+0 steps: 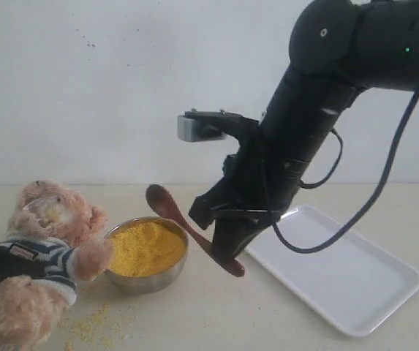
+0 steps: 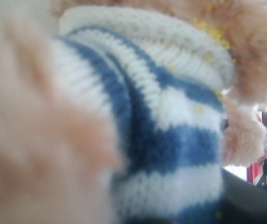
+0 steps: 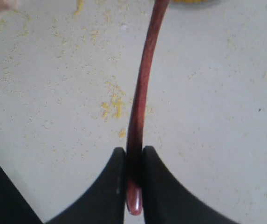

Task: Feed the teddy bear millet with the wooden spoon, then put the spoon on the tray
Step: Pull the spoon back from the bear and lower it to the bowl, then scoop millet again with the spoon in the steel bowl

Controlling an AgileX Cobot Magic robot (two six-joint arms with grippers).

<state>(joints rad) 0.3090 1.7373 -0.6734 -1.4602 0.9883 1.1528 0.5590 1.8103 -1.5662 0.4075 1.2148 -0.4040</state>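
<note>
From here the right arm [image 1: 319, 110] is all black: glossy rounded joint shells, one tiny green LED [image 1: 406, 50] on the upper link. Thin black cables [image 1: 387, 178] loop off the wrist. Grey camera block [image 1: 196, 129] on a black bracket. Right gripper [image 3: 134, 156] fingers [image 3: 163, 191]: matte black, curved, tapering.

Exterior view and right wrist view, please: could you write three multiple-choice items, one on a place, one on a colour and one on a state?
1. Where is the steel bowl of millet? A. Between the teddy bear and the tray. B. On the tray. C. Behind the bear.
2. What colour is the tray? A. Blue. B. White. C. Black.
3. How is the right gripper? A. Open over the bowl. B. Open on the tray. C. Shut on the wooden spoon.
Answers: 1 A, exterior view: bear left of it, tray right. 2 B, plain white. 3 C, its fingers clamp the spoon.
</note>
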